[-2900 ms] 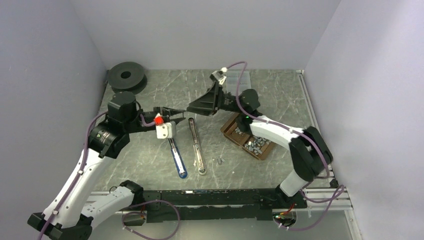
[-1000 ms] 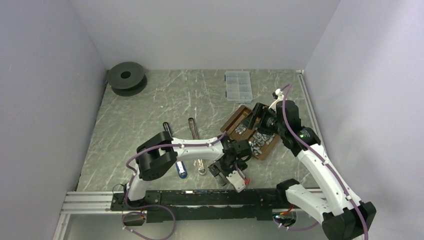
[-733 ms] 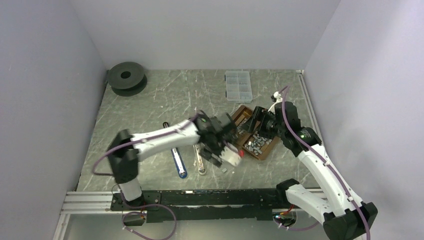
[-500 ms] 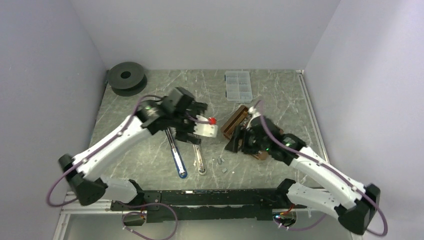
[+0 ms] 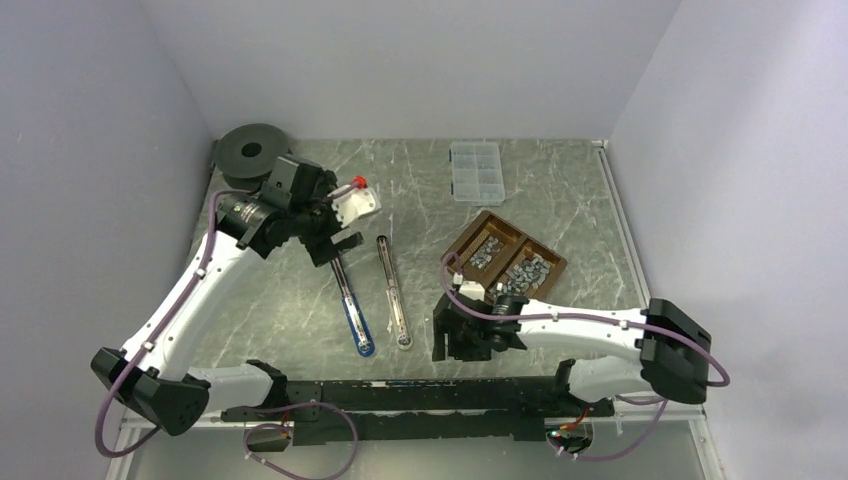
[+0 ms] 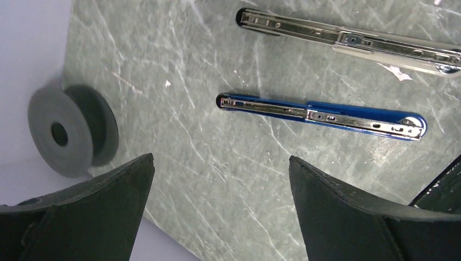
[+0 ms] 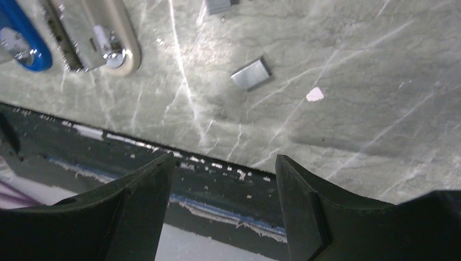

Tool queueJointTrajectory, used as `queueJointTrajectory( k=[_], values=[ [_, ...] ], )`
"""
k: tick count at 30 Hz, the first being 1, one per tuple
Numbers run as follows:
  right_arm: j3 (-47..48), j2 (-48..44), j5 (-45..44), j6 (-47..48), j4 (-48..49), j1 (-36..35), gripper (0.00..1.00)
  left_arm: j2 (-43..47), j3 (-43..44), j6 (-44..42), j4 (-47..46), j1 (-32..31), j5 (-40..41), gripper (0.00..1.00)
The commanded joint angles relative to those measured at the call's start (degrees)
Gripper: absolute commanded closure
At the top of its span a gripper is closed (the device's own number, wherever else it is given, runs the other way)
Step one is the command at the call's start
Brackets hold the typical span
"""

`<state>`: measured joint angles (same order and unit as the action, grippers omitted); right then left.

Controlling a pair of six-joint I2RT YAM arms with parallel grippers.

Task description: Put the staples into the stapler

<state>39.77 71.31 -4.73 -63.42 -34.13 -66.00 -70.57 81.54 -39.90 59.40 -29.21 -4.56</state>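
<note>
Grey-green marble tabletop (image 5: 280,300): both grippers empty, no staples loaded yet.

Over the far-left side, the left gripper (image 6: 220,163) gapes wide and holds nothing, looking down on the opened blue stapler (image 6: 321,113) and the opened silver stapler (image 6: 348,39). The right gripper (image 7: 224,157) is spread as well, bare between its fingers, low by the near edge. Most of the small silver-grey staple strips (image 5: 505,265) lie heaped in the two-bay brown wooden tray (image 5: 465,236). One loose strip (image 7: 250,74) lies flat on the table just ahead of the right fingers. My reading of the risk: a thin strip flat on hard stone may skid or snap under a closing pinch. A second strip is cut off at the top of the right wrist view. Stapler channels look empty.
</note>
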Motion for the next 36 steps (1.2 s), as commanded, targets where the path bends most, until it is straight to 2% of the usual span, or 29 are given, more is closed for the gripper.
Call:
queueJointTrajectory(
  k=[1, 6, 13, 25, 36],
  values=[
    [0.7, 4.2, -4.3, -3.1, 4.8, -0.3, 0.28, 1.0, 0.4, 7.7, -1.9, 4.4, 0.7, 0.01],
    [3.4, 10.5, -5.4, -2.3, 5.3, -0.3, 0.34, -1.6, 0.4, 12.1, -1.3, 12.7, -3.7, 0.01],
    [4.8, 12.9, -6.6, -1.6, 4.1, 1.1, 0.37, -4.3, 0.9, 11.9, -1.4, 20.7, -7.2, 0.01],
    [9.6, 16.2, -8.6, 1.2, 0.5, 3.7, 0.42, -7.4, 0.7, 12.1, -3.4, 28.6, -12.8, 0.0],
    [15.1, 20.9, -10.7, 4.9, -3.3, 3.8, 0.45, -7.9, -2.0, 10.9, -5.5, 31.8, -15.1, 0.01]
  ],
)
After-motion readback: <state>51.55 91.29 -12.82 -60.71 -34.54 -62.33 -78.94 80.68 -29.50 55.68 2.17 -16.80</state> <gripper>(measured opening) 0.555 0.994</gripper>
